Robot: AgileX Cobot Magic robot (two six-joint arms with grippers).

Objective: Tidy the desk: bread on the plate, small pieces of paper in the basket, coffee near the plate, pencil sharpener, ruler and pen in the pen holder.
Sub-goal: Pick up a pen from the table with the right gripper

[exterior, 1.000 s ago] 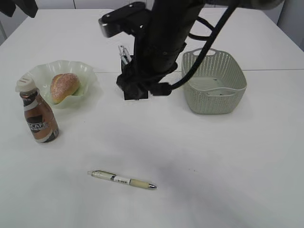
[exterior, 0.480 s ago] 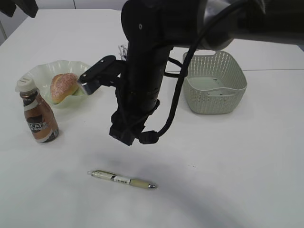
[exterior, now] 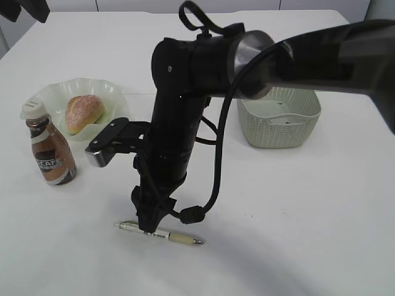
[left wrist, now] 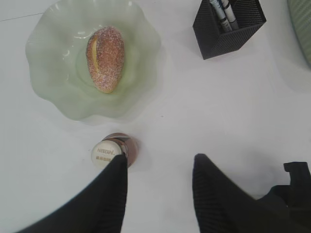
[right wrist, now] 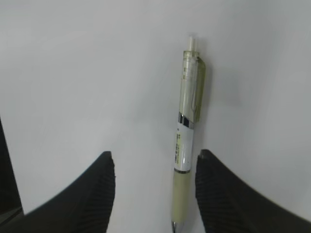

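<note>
Well away from the plate [exterior: 58, 89], on the near side of the desk [exterior: 296, 209], lying flat and untouched: the pen [right wrist: 187, 121]. Came down within the last second from behind and beside the plate, at the pen holder [left wrist: 228, 34], to low over the pen, with the right fingers [right wrist: 97, 184] spread on either side of the barrel and nothing pinched yet. Not centred: sits much closer to one finger than to the other, and cannot tell if already touching it. Means, most likely, that the pen step is now beginning, so only a little lowering and a closing seem needed, then a carry back to the pen holder beyond the plate. Already on the plate: the bread [exterior: 84, 113]. Just beside the plate, upright: the coffee [exterior: 50, 154]. Further from the plate, past the pen holder: the basket [exterior: 281, 129]. High above the coffee, looking down on the plate, with the left fingers [left wrist: 114, 189] apart and empty.
</note>
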